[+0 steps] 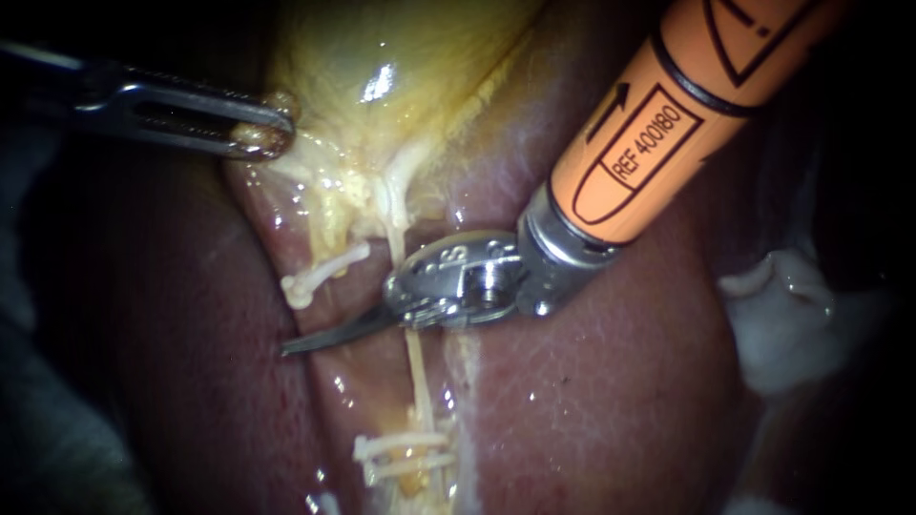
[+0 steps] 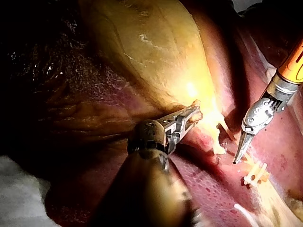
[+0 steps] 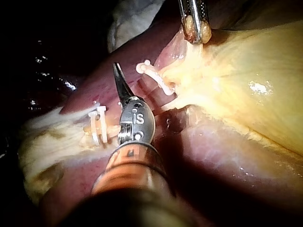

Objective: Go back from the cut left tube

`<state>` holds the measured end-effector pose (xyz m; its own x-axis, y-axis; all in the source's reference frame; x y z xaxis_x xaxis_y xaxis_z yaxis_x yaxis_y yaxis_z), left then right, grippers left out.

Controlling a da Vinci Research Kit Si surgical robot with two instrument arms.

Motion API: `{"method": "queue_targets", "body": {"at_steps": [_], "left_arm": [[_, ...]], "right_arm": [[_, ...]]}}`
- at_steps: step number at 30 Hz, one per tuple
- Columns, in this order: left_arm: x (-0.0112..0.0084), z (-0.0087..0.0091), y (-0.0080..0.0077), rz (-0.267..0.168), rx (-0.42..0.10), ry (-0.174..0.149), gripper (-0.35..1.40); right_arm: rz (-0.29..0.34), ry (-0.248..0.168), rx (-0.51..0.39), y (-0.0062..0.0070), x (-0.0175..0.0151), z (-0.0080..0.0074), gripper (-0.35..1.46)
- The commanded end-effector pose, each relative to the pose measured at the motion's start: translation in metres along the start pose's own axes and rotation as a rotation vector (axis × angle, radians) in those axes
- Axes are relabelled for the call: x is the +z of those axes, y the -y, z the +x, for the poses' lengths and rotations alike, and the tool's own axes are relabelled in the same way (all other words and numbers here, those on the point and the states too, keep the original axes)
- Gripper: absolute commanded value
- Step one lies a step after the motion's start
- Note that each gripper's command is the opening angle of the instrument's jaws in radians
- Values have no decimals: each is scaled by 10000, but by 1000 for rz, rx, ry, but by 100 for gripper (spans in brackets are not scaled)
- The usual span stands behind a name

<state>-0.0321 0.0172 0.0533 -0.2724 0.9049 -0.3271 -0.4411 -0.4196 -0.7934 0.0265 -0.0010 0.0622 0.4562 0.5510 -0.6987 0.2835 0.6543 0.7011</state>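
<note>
My right instrument point(image 1: 292, 348), on an orange shaft from the upper right, has thin blades that lie together, shut, pointing left over the liver point(image 1: 592, 401). Just above the blades, the short stub of the cut left tube point(image 1: 348, 259) ends in a white clip point(image 1: 303, 284). Two more white clips point(image 1: 401, 456) sit lower down. A pale tube point(image 1: 417, 362) runs whole under the instrument's wrist. My left instrument point(image 1: 275, 126) is shut on a fold of the yellow gallbladder point(image 1: 401, 76) and holds it up. The right wrist view shows the blades point(image 3: 118, 78) beside the clipped stub point(image 3: 154, 73).
White gauze point(image 1: 792, 324) lies at the right beside the liver. Dark liver surface point(image 1: 191, 315) fills the left. In the left wrist view my right instrument's blades point(image 2: 238, 155) hang just above the two lower clips point(image 2: 254, 174).
</note>
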Motion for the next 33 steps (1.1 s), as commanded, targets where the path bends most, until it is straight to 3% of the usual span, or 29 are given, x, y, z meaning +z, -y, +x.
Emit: {"method": "queue_targets", "body": {"at_steps": [1, 2, 4, 6, 10, 17, 20, 21, 24, 25, 29, 33], "left_arm": [[0, 0, 0, 0, 0, 0, -35], [0, 0, 0, 0, 0, 0, -35], [0, 0, 1, 0, 0, 0, -35], [0, 0, 1, 0, 0, 0, -35], [0, 0, 1, 0, 0, 0, -35], [0, 0, 3, -1, 0, 1, -35], [0, 0, 4, -1, 1, 1, -35], [0, 0, 4, -1, 1, 1, -35], [0, 0, 4, -1, 1, 1, -35], [0, 0, 4, -1, 1, 1, -35], [0, 1, 5, -1, 1, 1, -35], [0, 1, 6, -1, 1, 1, -35]], "right_arm": [[2, 0, 12, 1, 1, 1, -35], [4, 0, 18, 2, 2, 2, 10], [-5, -2, 18, 2, 4, 3, 66], [-14, -4, 18, 3, 5, 4, 96], [-15, -1, 30, 4, 6, 4, 113], [-39, -6, 27, 13, -4, -1, 123], [-178, -36, 29, 30, -21, -10, 135], [-251, -52, 43, 36, -28, -14, 138], [-396, -55, -27, 50, -49, -23, 143], [-418, -52, -51, 53, -56, -27, 143], [-511, -4, -123, 67, -86, -40, 143], [-573, 139, -174, 76, -115, -47, 143]]}}
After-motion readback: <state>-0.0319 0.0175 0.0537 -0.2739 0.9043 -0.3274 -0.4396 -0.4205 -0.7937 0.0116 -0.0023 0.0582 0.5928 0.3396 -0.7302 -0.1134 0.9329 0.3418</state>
